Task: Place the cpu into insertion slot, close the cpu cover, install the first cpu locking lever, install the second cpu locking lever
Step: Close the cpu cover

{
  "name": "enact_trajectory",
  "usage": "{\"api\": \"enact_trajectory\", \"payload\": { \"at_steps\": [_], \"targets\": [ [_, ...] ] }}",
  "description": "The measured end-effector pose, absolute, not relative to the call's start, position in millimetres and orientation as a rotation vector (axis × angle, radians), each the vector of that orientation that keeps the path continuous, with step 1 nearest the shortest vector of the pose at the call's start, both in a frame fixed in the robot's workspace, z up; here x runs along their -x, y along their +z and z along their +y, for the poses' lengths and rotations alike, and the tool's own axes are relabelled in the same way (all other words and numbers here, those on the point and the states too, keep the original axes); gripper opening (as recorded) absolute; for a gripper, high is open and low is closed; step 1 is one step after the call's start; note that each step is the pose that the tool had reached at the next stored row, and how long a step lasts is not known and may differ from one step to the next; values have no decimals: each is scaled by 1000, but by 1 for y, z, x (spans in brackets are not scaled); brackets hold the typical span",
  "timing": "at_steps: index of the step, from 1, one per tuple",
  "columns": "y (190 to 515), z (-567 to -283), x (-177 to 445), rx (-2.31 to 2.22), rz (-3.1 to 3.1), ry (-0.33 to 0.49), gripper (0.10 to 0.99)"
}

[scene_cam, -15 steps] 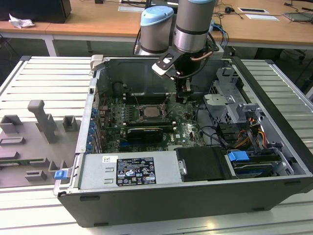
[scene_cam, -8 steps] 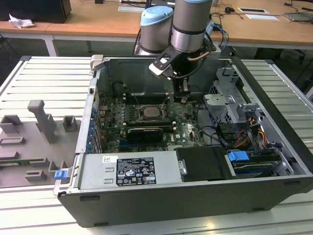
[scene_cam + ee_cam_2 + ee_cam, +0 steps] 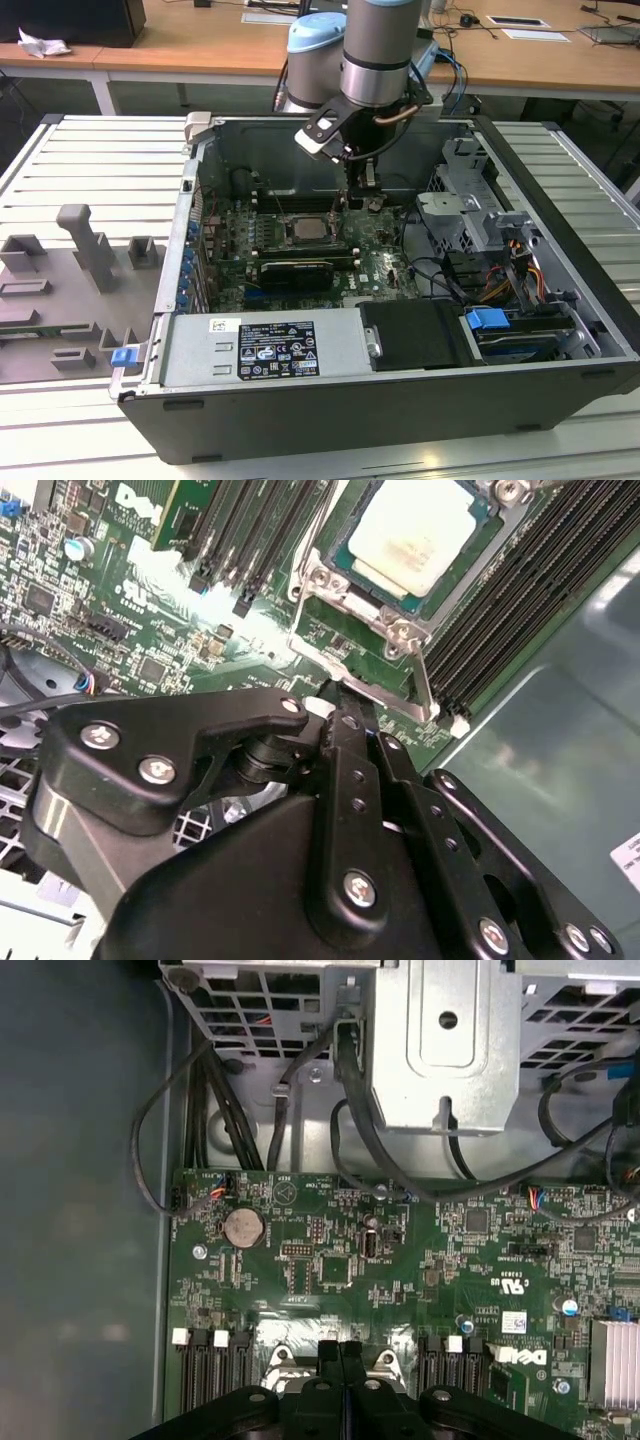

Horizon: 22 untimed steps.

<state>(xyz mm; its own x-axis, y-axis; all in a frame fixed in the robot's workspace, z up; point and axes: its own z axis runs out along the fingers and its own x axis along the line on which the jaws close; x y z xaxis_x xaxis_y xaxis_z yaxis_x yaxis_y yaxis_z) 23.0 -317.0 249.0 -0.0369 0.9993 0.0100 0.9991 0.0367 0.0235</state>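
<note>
The cpu (image 3: 415, 535), a square chip with a dull silver top, lies in the insertion slot (image 3: 290, 232) on the green board. The silver cpu cover (image 3: 400, 632) lies flat around the chip as a frame. Two thin metal locking levers show, one (image 3: 425, 685) beside the memory slots and one (image 3: 318, 535) along the other side of the socket. My gripper (image 3: 338, 695) is shut with nothing visibly between its fingers; its tips hover at the socket's corner by a lever's end. In the exterior view the gripper (image 3: 360, 195) hangs just to the right of the cpu (image 3: 305, 229). The shut fingertips (image 3: 341, 1348) point down at the board.
The open case holds a black graphics card (image 3: 295, 272), a power supply (image 3: 270, 345) in front and a metal drive cage (image 3: 460, 210) with black cables (image 3: 250, 1090). Long memory slots (image 3: 520, 590) flank the socket. Grey fixtures (image 3: 90, 245) stand on the table at the exterior view's left.
</note>
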Motion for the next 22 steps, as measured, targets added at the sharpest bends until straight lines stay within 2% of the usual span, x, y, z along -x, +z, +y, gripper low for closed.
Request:
{"api": "enact_trajectory", "payload": {
  "at_steps": [22],
  "targets": [
    [249,-317,-2,-2174,2255,37,106]
  ]
}}
